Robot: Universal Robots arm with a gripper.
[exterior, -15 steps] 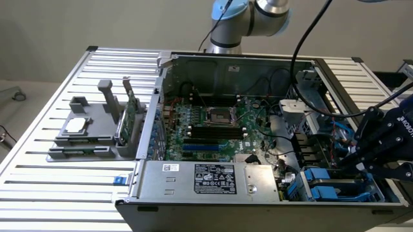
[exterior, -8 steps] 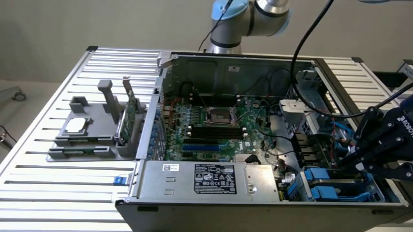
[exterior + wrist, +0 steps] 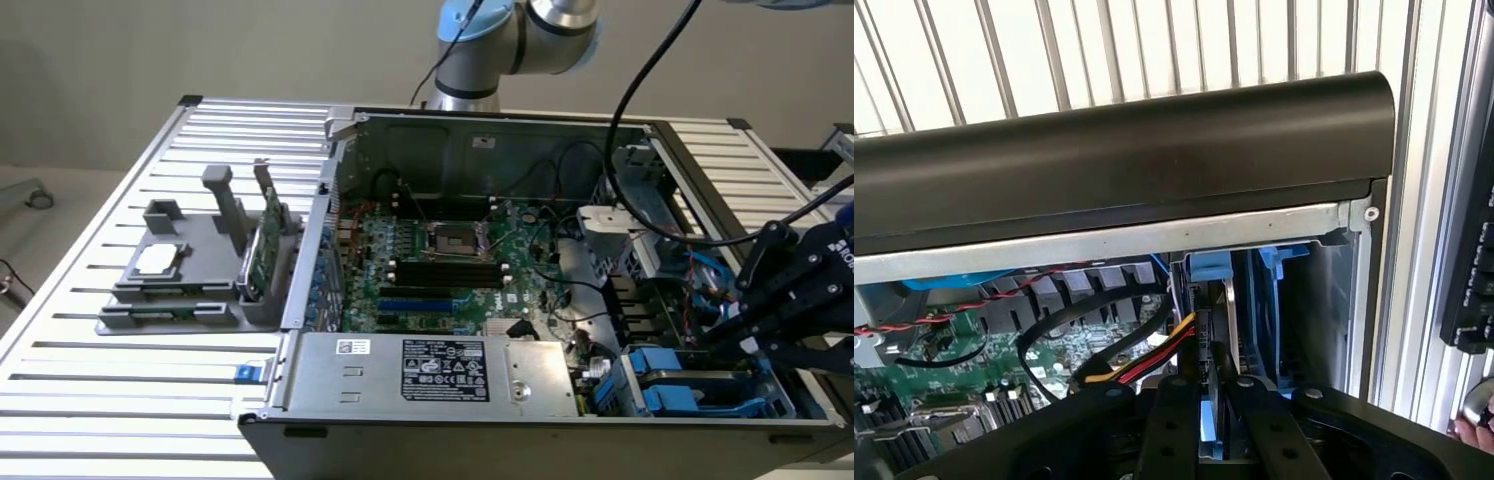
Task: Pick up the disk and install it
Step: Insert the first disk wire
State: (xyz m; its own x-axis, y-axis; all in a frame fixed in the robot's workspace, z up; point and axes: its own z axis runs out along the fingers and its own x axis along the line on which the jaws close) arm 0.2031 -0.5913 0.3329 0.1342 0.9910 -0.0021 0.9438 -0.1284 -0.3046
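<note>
While my gripper (image 3: pixel 1211 420) clamps the disk (image 3: pixel 1216 330) edge-on in the drive bay (image 3: pixel 694 385), I judge the install step needs careful straight seating.

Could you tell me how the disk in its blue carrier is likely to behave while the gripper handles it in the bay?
The disk, a flat metal slab, looks rigid, so it probably will not flex. Standing on edge between the gripper fingers, it could twist if nudged against the computer case. Its blue carrier is plastic and may slide fairly easily.
</note>
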